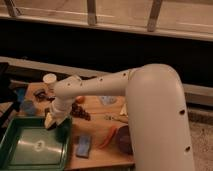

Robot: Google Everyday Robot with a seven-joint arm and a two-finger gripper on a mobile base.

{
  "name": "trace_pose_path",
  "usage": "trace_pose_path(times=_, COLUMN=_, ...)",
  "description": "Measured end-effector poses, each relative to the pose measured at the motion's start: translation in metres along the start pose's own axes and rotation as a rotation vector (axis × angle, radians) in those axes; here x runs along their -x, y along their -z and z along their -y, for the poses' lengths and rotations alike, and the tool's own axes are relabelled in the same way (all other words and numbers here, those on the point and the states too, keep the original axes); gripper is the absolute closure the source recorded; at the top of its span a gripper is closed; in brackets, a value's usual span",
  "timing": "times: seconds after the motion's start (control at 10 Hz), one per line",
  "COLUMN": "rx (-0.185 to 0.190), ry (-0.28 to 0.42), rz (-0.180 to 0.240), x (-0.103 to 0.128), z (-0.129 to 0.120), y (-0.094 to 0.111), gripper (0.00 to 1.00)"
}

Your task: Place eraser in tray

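The white arm [125, 90] reaches across the table [100, 155] toward the green tray [20, 150]. The tool [52, 121] shows at the tray's far right corner. Whether the tool is clenched or released cannot be told, and the eraser cannot be made out. Just right of the tray lies a blue pad [83, 146]; further right are an orange strip [107, 137] and a dark bowl [124, 140].

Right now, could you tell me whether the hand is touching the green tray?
Cannot tell: in the camera view the hand overlaps the green tray at its far rim, showing neither contact nor gap.
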Motion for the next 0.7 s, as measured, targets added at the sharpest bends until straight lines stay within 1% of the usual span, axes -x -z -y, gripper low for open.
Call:
trace_pose_path(times=0.2, rx=0.001, ry=0.001, rz=0.000, x=0.000, z=0.000, y=0.000, gripper=1.00)
trace_pose_path(times=0.3, rx=0.008, ry=0.006, rz=-0.008, x=0.001, z=0.000, y=-0.001, gripper=1.00)
trace_pose_path(times=0.4, rx=0.015, ry=0.015, rz=-0.028, x=0.002, z=0.002, y=-0.002, gripper=1.00)
trace_pose_path(times=0.5, rx=0.020, ry=0.050, rz=-0.087, x=0.001, z=0.000, y=-0.008, gripper=1.00)
trace_pose_path(times=0.7, rx=0.027, ry=0.104, rz=-0.121, x=-0.008, z=-0.012, y=-0.013, gripper=1.00)
